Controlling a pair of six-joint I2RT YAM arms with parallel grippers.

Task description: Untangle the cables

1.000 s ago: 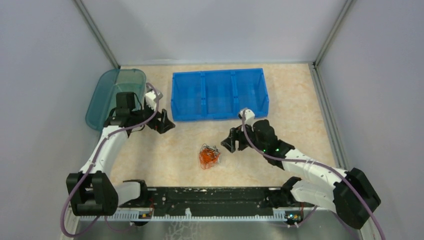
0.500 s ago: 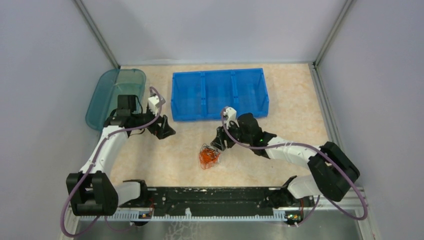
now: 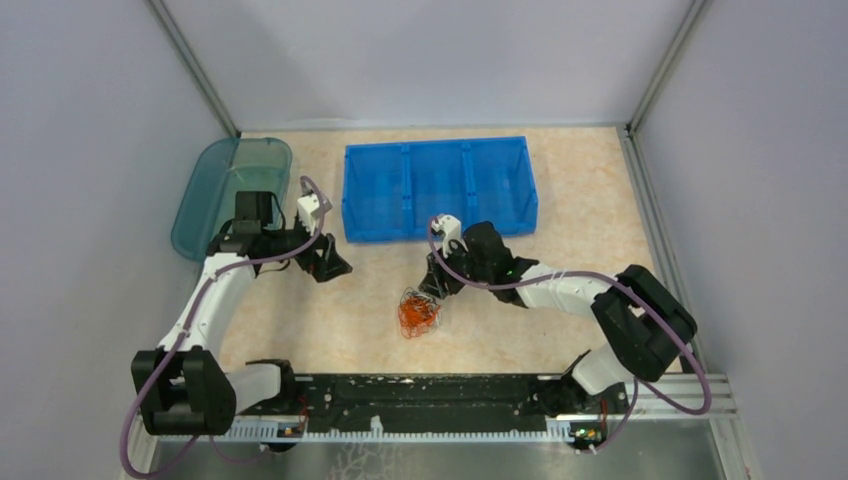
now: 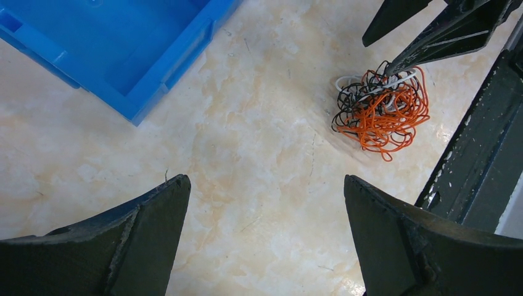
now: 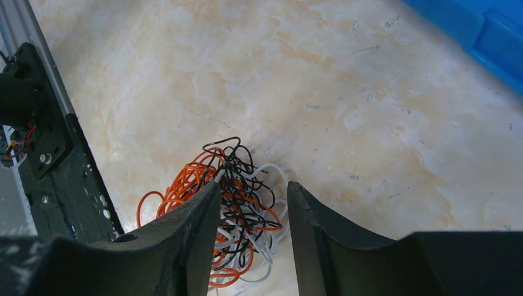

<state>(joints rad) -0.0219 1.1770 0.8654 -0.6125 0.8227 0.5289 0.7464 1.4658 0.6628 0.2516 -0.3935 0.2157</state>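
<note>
Straddling cables, right end effector half-closed, grip unclear; left end effector wide, empty.

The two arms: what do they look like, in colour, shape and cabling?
Both the left arm and the right arm have white links with bulky black joints, and a thin purple-grey cable loops along each. The left tool and the right tool each carry two black, tapering fingers.
</note>
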